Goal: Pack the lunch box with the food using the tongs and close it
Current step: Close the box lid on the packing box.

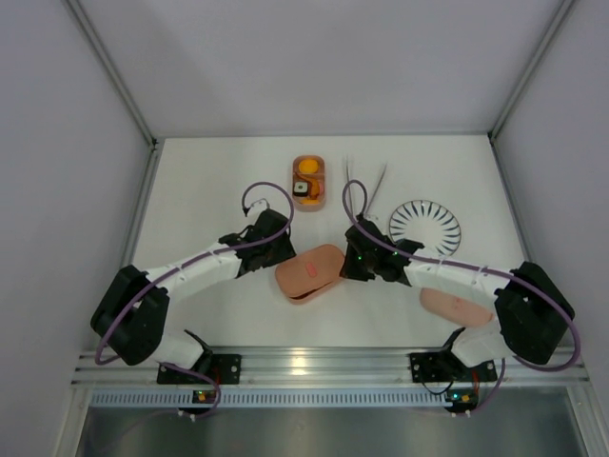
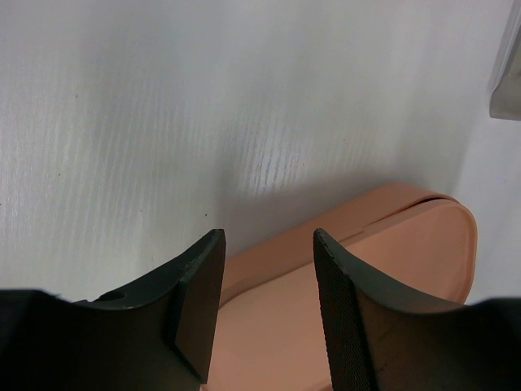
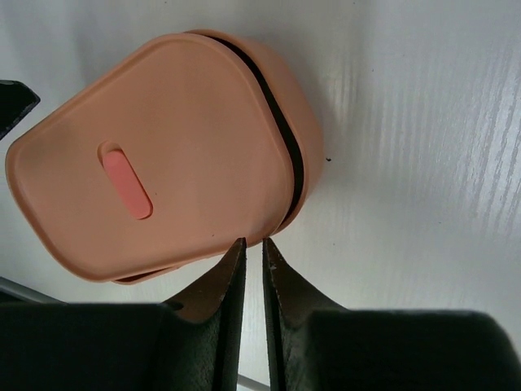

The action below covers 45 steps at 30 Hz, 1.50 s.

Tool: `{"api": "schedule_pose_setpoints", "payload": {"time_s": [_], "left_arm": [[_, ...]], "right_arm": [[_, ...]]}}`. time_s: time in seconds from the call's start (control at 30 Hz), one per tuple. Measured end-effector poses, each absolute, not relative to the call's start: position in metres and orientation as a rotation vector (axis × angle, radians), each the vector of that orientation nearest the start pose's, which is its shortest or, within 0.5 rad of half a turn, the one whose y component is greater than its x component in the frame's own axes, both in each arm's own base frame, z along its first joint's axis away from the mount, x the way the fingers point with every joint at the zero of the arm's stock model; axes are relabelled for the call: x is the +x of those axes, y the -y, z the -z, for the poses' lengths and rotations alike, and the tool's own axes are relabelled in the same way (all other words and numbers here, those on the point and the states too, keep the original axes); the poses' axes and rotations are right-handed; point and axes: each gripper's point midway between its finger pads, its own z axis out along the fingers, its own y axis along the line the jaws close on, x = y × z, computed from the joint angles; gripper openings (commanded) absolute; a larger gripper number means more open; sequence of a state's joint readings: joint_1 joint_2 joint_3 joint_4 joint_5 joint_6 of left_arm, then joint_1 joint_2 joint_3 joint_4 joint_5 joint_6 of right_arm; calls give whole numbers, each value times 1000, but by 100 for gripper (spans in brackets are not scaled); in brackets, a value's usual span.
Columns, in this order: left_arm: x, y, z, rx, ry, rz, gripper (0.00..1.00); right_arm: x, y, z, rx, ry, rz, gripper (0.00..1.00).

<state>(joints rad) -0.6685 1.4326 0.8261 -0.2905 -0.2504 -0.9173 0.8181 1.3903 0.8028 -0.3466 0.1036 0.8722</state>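
Note:
The salmon-pink lunch box [image 1: 310,272] lies mid-table, its lid [image 3: 179,147] resting askew with a dark gap along one side. My left gripper [image 1: 278,249] [image 2: 267,236] stands open at the box's left end, pink plastic showing between its fingers. My right gripper [image 1: 344,265] [image 3: 251,243] is shut on nothing, its tips touching the box's right edge. A second pink tray [image 1: 322,195] behind holds an orange piece [image 1: 307,168] and a sushi roll [image 1: 303,188]. The tongs [image 1: 366,186] lie in a narrow V to its right.
A round white plate with black stripes [image 1: 425,226] sits at the right. Another flat pink lid [image 1: 457,305] lies partly under my right arm. White walls enclose the table on three sides.

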Motion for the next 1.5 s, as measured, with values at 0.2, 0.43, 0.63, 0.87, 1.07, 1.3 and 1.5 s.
{"api": "schedule_pose_setpoints", "payload": {"time_s": [0.2,0.43,0.63,0.87,1.07,1.3,1.5], "left_arm": [[284,212,-68,-407,-2445,395,52],[281,211,-64,-409,-2453,389,52],[281,211,-63,-435,-2445,395,52],[282,218,-63,-452,-2427,412,52],[285,219,-62,-482,-2411,409,53],[292,214,-66,-510,-2369,386,55],[297,198,-90,-563,-2272,348,55]], "right_arm": [[224,-257,-70,117,-2584,-547,13],[230,-245,-76,145,-2548,-476,15],[242,-229,-87,194,-2501,-428,16],[262,-206,-87,273,-2475,-373,16],[272,-201,-70,271,-2517,-307,15],[282,-208,-53,239,-2562,-266,15],[297,-207,-45,250,-2574,-255,15]]}}
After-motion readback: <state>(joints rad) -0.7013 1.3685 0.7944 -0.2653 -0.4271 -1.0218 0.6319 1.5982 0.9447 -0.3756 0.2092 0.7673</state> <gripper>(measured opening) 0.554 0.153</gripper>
